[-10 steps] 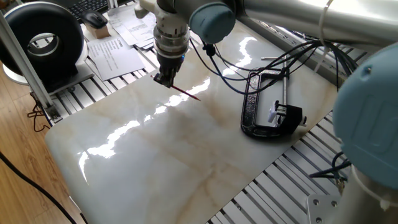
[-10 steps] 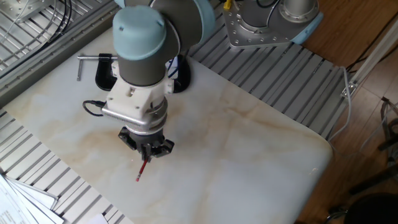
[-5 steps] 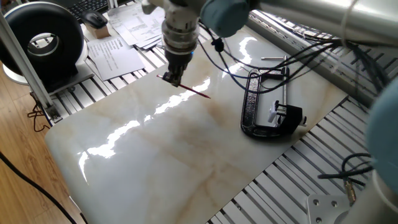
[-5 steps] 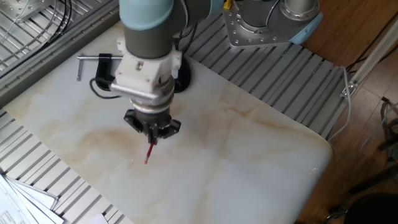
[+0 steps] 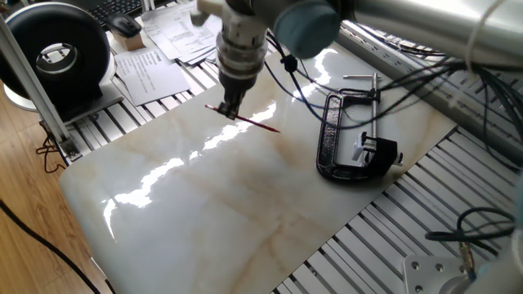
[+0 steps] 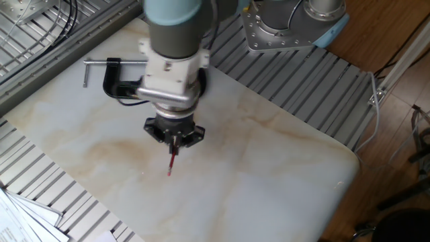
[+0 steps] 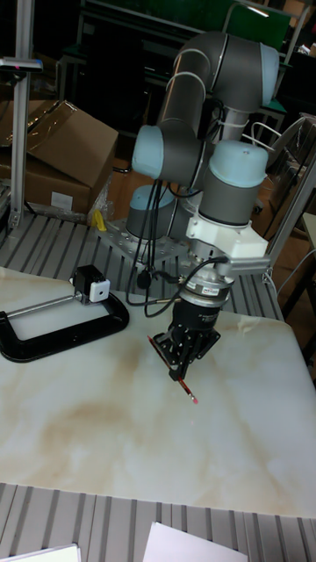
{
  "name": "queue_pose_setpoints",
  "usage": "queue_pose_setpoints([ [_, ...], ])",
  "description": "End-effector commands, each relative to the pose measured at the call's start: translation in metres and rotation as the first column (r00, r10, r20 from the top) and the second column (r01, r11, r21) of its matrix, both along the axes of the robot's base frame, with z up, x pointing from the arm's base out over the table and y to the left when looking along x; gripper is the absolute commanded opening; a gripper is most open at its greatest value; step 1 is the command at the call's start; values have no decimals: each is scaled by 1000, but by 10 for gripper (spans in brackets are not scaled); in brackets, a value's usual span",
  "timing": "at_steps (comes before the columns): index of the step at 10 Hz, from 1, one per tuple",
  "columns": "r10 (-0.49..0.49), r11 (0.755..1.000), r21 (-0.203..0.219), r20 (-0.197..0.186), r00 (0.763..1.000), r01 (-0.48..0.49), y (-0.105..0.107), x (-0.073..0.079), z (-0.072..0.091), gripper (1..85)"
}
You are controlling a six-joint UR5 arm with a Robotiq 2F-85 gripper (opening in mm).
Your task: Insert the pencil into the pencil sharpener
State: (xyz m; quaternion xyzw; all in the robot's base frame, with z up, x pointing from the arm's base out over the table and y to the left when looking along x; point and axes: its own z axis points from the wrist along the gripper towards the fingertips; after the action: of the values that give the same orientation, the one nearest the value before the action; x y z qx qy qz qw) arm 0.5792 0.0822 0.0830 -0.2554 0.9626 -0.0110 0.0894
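Observation:
My gripper (image 5: 229, 108) is shut on the thin red pencil (image 5: 260, 125), which juts out tilted from between the fingers with its dark tip toward the clamp side. From the other fixed view the pencil (image 6: 172, 162) points down below the gripper (image 6: 175, 140). The tall view shows the gripper (image 7: 186, 351) holding the pencil (image 7: 187, 392) over the marble slab. The pencil sharpener (image 5: 360, 151), a small black block with a whitish patch, is held in the C-clamp, well to the right of the gripper; the same pencil sharpener (image 7: 91, 285) is at the left in the tall view.
The large black C-clamp (image 5: 328, 140) with its silver screw lies on the marble slab (image 5: 221, 204). Black cables (image 5: 384, 69) trail from the arm above the clamp. Papers (image 5: 151, 69) and a black round device (image 5: 57, 49) sit beyond the slab's far-left edge.
The gripper has carried the pencil across the slab toward the clamp, moving right in one fixed view, and turned it slightly. The clamp and sharpener stayed put.

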Motion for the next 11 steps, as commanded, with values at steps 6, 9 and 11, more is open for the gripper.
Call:
queue_pose_setpoints([
  [6, 19, 1000, -10, -10, 1000, -20, 8, -28, -5, 17],
  [9, 53, 999, 0, -17, 998, -53, -4, -66, -18, 17],
  [11, 72, 997, 20, -4, 997, -72, -9, -78, -21, 17],
])
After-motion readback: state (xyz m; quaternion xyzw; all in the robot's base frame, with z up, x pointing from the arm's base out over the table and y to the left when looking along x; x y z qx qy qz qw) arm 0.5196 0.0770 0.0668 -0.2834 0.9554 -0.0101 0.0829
